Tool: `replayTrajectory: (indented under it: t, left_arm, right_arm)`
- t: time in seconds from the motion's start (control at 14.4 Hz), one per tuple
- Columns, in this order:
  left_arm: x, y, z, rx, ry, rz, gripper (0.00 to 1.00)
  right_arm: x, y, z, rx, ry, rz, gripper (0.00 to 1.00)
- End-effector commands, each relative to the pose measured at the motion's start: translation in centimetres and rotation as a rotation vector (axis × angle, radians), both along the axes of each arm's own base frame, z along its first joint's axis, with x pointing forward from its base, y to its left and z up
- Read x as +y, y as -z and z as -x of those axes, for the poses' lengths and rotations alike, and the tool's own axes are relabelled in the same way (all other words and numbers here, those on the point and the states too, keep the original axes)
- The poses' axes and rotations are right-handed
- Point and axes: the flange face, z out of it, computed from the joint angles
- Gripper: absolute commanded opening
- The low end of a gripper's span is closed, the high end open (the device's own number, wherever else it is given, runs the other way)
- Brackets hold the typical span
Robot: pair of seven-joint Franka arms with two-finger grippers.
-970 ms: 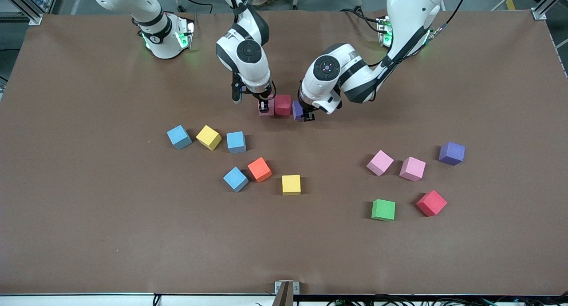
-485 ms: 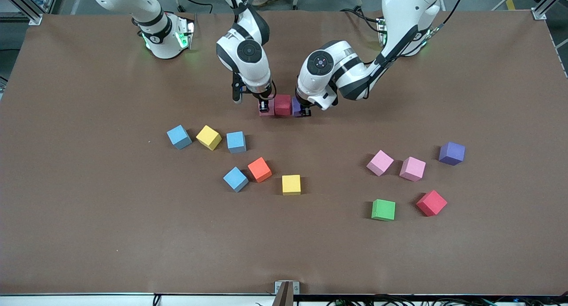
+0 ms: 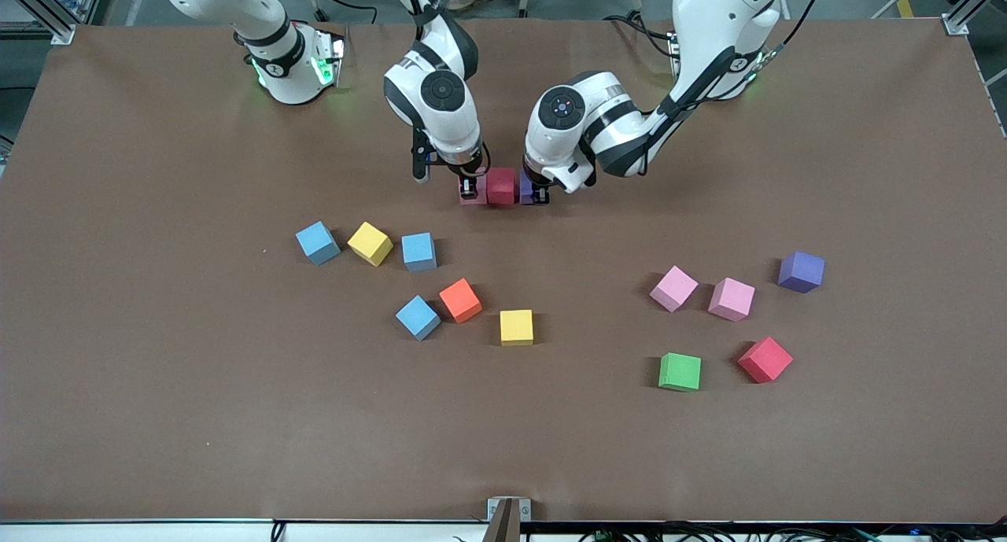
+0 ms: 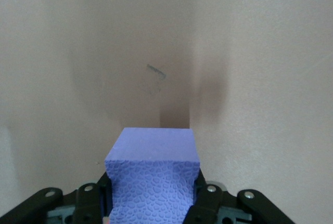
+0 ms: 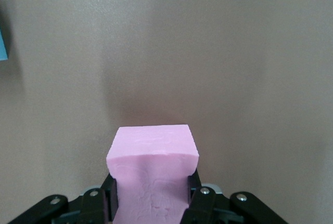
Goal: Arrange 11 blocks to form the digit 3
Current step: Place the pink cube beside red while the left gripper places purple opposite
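Note:
A dark red block [image 3: 501,186] sits on the table between my two grippers. My left gripper [image 3: 536,196] is shut on a purple block [image 4: 153,174], set against the red block on its left-arm side. My right gripper [image 3: 470,189] is shut on a pink block [image 5: 152,174], down against the red block on its right-arm side. The three make a short row. Loose blocks lie nearer the front camera: blue [image 3: 318,242], yellow [image 3: 370,243], blue [image 3: 418,252], blue [image 3: 417,317], orange [image 3: 460,300], yellow [image 3: 516,327], pink [image 3: 673,288], pink [image 3: 731,299], purple [image 3: 801,271], green [image 3: 680,371], red [image 3: 765,359].
The brown table [image 3: 157,385] has bare room along its edge nearest the front camera and at both ends. The arms' bases stand at the table's edge farthest from that camera. A small metal bracket [image 3: 507,514] sits at the middle of the near edge.
My left gripper has carried the purple block toward the red block and now holds it against it. My right gripper has stayed on the pink block.

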Motion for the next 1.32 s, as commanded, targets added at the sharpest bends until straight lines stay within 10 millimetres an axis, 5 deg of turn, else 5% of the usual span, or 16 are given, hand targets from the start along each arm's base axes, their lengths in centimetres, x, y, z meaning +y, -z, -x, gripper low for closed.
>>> replayTrajectory:
  t: [0.0,0.35,0.76,0.83,0.97,1.25]
  left_arm:
    - [-0.05,0.34,0.19,-0.009,0.017,0.005,0.34]
    - [-0.27,0.61,0.4,-0.009,0.024,0.006,0.34]
    - [-0.45,0.66,0.32,-0.009,0.023,0.009,0.34]
    - [-0.45,0.6,0.22,-0.011,0.014,0.013,0.34]
    - [-0.55,0.87,0.33,-0.007,0.014,0.018,0.34]
    - [-0.53,1.08,0.39,-0.003,0.013,0.017,0.34]
  right_arm:
    - [1.06,2.22,0.99,0.017,0.01,0.01,0.01]
    - [1.03,2.14,0.79,0.014,0.015,0.007,0.11]
    - [0.98,2.14,0.72,0.014,0.015,0.006,0.39]
    - [0.88,2.19,0.69,0.015,0.017,0.008,0.47]
    - [0.8,2.22,0.64,0.017,0.018,0.01,0.99]
    - [0.84,2.23,0.72,0.017,0.01,0.011,1.0]
